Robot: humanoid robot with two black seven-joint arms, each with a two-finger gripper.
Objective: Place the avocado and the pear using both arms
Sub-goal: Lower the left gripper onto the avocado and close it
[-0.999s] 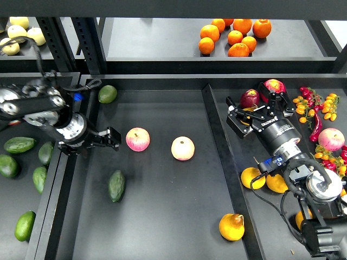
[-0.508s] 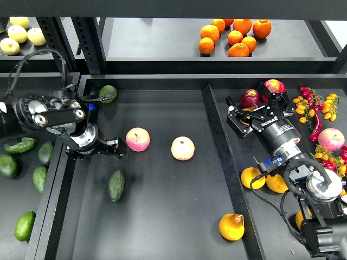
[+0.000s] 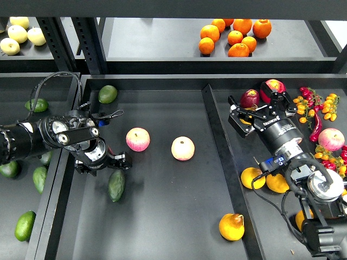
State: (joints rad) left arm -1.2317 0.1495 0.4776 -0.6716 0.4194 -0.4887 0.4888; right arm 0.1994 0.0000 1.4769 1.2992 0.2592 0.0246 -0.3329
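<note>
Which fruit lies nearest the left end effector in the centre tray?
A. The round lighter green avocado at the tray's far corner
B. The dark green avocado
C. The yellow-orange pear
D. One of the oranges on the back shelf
B: the left end effector hangs just above the dark green avocado, while the pear lies far off at the tray's near right side.

Black jointed arms with silver discs, looped black cables, small blue tags.
</note>
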